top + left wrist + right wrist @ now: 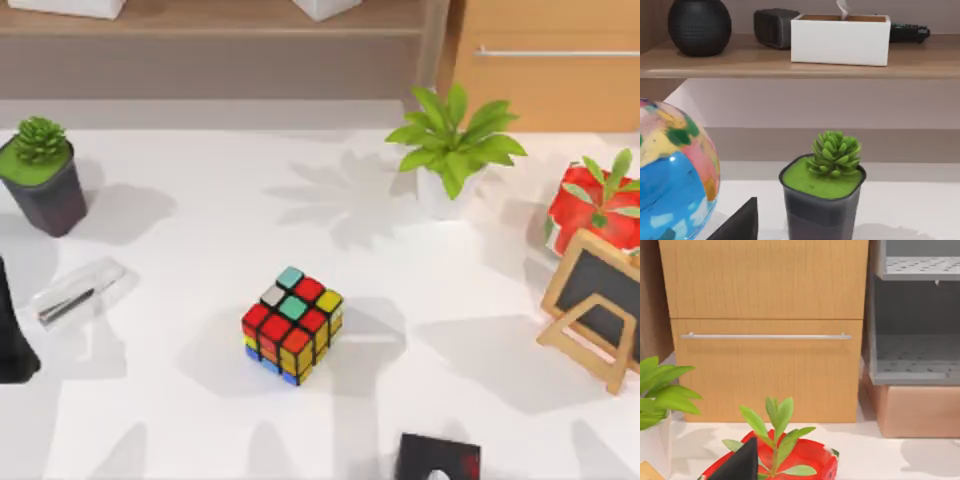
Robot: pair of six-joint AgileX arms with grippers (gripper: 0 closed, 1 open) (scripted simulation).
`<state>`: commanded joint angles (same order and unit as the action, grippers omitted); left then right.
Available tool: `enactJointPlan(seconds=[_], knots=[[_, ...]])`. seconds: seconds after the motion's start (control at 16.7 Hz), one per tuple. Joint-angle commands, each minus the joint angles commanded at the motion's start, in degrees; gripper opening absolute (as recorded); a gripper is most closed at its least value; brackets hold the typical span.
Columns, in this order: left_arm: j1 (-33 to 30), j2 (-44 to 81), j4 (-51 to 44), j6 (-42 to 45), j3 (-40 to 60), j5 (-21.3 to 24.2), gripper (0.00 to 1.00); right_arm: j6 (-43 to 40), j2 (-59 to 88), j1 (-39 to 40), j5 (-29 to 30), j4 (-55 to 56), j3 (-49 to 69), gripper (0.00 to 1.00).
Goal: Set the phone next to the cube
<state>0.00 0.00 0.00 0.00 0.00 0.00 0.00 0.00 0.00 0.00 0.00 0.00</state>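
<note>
L arm sits at the table's (200,250) far left edge, just left of the phone (78,291); its pincer state I can't tell. Phone lies flat, well left of the cube (292,325), long axis slanting up toward the right — glossy grey glass, silver rim. L arm is nearer, judging by position. Cube: blocky, black-edged, bright stickers, table's middle. R arm parked.
</note>
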Motion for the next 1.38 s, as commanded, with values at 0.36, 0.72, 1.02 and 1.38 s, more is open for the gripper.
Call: enactJointPlan(seconds=[0.36, 0.72, 1.02, 1.38], knots=[[0.00, 0.00, 0.00, 0.00, 0.00, 0.00, 1.00, -3.26, 6.01, -2.59, 0.00, -3.57, 4.73, 1.00], [0.00, 0.00, 0.00, 0.00, 0.00, 0.00, 1.00, -15.20, 31.49, -12.08, 0.01, -16.61, 22.02, 1.00], [0.00, 0.00, 0.00, 0.00, 0.00, 0.00, 1.00, -27.77, 60.44, -22.07, 0.02, -30.35, 40.23, 1.00], [0.00, 0.00, 0.00, 0.00, 0.00, 0.00, 1.00, -40.92, 91.94, -32.51, 0.04, -44.71, 59.27, 1.00]])
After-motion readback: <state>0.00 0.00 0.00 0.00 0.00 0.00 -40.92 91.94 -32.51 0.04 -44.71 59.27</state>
